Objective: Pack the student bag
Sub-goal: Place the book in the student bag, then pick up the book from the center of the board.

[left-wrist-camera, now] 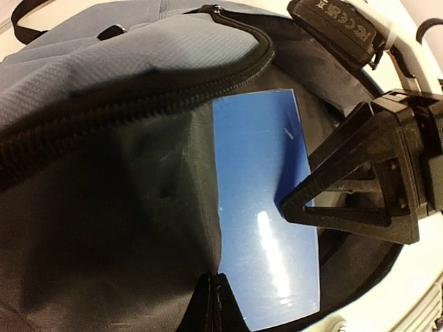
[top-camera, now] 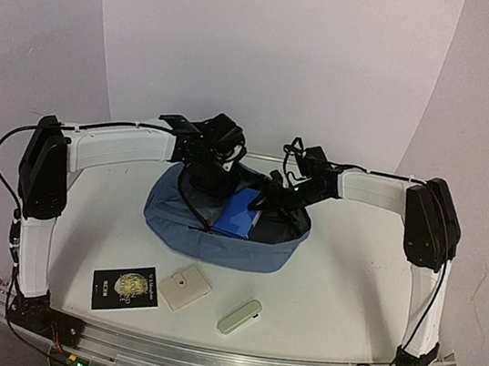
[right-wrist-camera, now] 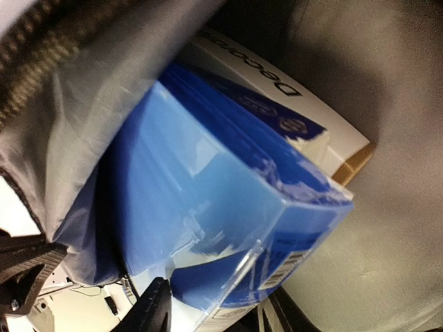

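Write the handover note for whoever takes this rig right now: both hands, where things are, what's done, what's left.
Left hand: shut, pinching the dark lining at the mouth of the soft slate-blue fabric backpack, holding it open.
Right hand: open at the flat bright-blue notebook, which sits partway inside the backpack.
Done: a white printed box lies inside, against the notebook.
Left: seat the notebook. The black booklet, cream square pad and pale green oblong case lie on the white table in front of the backpack, probably next to go in.
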{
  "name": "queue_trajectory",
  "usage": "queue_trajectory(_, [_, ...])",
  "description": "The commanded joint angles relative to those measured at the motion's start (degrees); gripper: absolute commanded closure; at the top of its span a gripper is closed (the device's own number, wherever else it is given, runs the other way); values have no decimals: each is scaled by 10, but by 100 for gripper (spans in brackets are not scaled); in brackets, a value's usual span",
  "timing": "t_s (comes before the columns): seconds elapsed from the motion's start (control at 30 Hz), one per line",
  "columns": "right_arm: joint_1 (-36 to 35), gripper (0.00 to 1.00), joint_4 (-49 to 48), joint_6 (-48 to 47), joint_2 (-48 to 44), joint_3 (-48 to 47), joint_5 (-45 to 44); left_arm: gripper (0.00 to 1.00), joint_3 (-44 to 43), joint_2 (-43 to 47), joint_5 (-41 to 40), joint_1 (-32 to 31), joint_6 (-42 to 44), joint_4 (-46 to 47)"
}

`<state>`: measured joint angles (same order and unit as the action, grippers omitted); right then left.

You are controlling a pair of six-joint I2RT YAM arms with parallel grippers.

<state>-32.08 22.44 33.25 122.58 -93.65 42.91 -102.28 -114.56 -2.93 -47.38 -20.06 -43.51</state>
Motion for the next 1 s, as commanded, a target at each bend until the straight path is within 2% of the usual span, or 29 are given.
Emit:
queue_trajectory(0.0, [-1, 44, -18, -26, -41, -11, 4, 69, 37, 77, 38, 15, -5, 20])
queue_trajectory(0.13, [9, 28, -15, -47, -81, 6, -1, 24, 111, 158, 60, 18, 4, 32])
queue_trajectory(0.27, [31, 17, -10, -61, -114, 33, -2, 2, 191, 253, 54, 20, 13, 3])
queue_trajectory(0.37, [38, 12, 0, -84, -130, 48, -5, 0, 251, 317, 66, 20, 23, -37])
queue_trajectory(0.5, [40, 11, 11, -101, -143, 59, -10, 0, 323, 362, 76, 17, 16, -111])
queue_trajectory(0.63, [42, 10, 18, -105, -142, 60, -12, 0, 367, 378, 57, -36, 0, -157])
queue_trajectory(0.73, [43, 10, 18, -105, -142, 64, -13, 0, 356, 354, 49, -63, -8, -180])
queue_trajectory(0.97, [45, 10, 18, -110, -156, 80, -16, 0, 329, 224, 14, -87, -17, -256])
